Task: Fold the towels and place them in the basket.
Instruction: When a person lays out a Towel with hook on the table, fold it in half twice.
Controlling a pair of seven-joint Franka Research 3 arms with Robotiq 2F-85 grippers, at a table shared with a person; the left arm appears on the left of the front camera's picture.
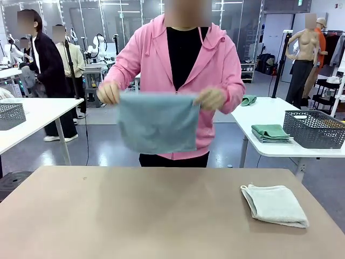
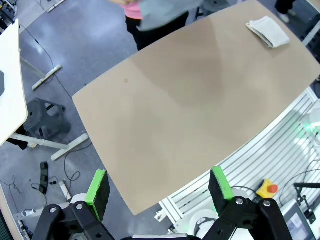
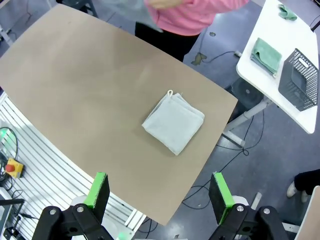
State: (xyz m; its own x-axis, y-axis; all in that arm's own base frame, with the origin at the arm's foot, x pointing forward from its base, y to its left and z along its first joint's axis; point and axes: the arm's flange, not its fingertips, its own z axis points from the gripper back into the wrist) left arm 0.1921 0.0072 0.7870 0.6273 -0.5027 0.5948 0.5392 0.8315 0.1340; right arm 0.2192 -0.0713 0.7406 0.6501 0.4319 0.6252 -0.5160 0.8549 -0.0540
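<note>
Over the near-left corner of the tan desk (image 1: 135, 216), your left claw (image 2: 158, 181) hangs in the air, green pads spread wide and nothing between them. Same story on the other side: your right claw (image 3: 159, 182) sits above the near-right corner, released and empty too.

The folded off-white terry towel (image 1: 275, 204) lies flat by the desk's right edge, closer to the far-right corner than the near one, little hanging loop pointing toward the middle of the desk. Neither claw touches it.

Across the far edge, the person in the pink hoodie (image 1: 223, 65) holds the pale blue-grey terry towel (image 1: 157, 123) up in the air, one hand (image 1: 108, 93) pinching one top corner and the other hand (image 1: 211, 99) the other, so it hangs clear above the desk.
</note>
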